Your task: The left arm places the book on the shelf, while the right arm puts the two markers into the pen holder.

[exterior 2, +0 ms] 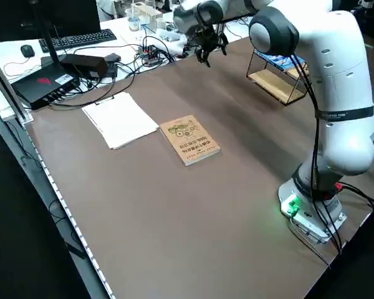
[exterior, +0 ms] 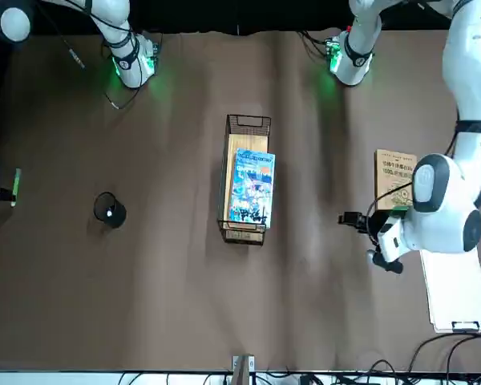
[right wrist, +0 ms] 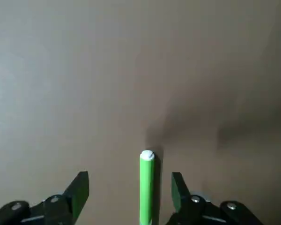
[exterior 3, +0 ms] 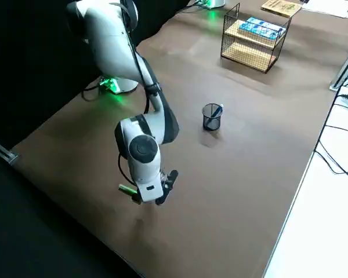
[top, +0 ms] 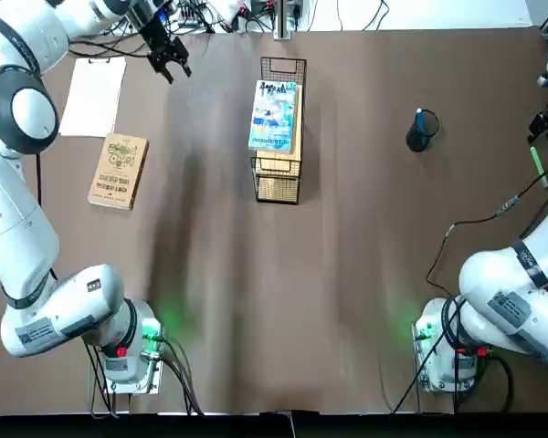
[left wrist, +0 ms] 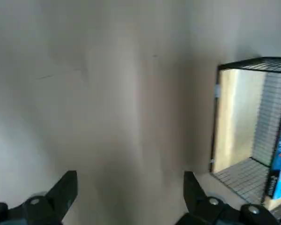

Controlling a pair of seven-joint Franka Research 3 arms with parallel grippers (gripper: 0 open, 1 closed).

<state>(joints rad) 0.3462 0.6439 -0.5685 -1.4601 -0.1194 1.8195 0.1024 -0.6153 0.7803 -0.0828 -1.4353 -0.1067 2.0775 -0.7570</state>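
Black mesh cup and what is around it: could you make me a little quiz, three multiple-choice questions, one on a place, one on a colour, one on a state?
1. Where is the blue pen?
A) On the tan book
B) In the black mesh cup
C) Under the wire rack

2. What colour is the pen between the right claw's two fingers?
A) Red
B) Yellow
C) Green

3. How is the right claw?
A) Open around the pen
B) Shut tight on the pen
C) Shut with nothing between

Right letters:
1: B, the blue pen stands in the black mesh cup.
2: C, the slim pen is bright green with a whitish end.
3: A, the right claw shows a gap on each side of that pen.
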